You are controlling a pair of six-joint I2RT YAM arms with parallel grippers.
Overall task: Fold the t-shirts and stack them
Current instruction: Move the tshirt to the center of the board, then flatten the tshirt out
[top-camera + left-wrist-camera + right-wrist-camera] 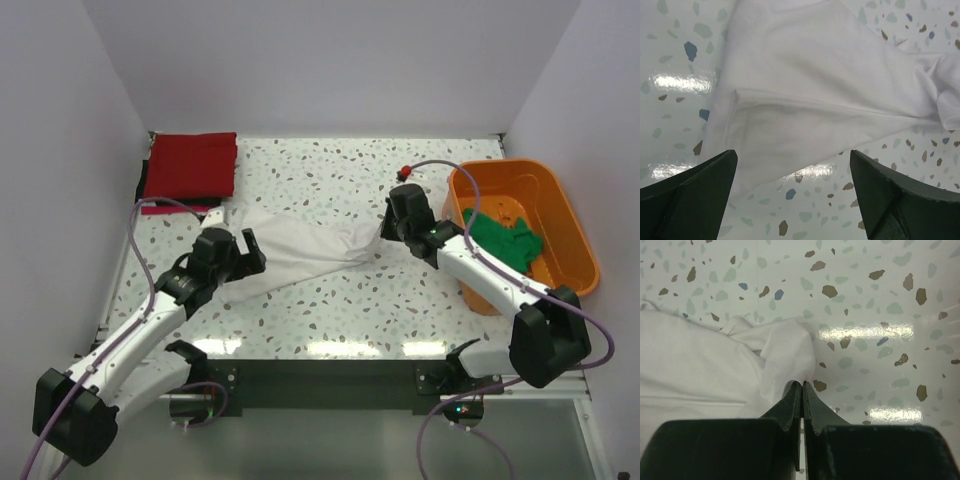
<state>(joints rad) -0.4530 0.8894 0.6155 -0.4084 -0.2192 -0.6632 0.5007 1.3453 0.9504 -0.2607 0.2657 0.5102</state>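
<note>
On glossy speckled tabletop [340, 180], soft white shirt [300, 248] (creased, bunched)

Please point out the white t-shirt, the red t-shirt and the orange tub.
white t-shirt [300, 250], top view, middle of the cloth.
red t-shirt [192, 165], top view, middle of the cloth.
orange tub [572, 230], top view, right wall.

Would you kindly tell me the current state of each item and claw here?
white t-shirt: unfolded, rumpled, lying on table.
red t-shirt: folded, far left corner.
green t-shirt: crumpled in orange tub.
left claw: open, over white t-shirt.
right claw: shut on white t-shirt.
</note>
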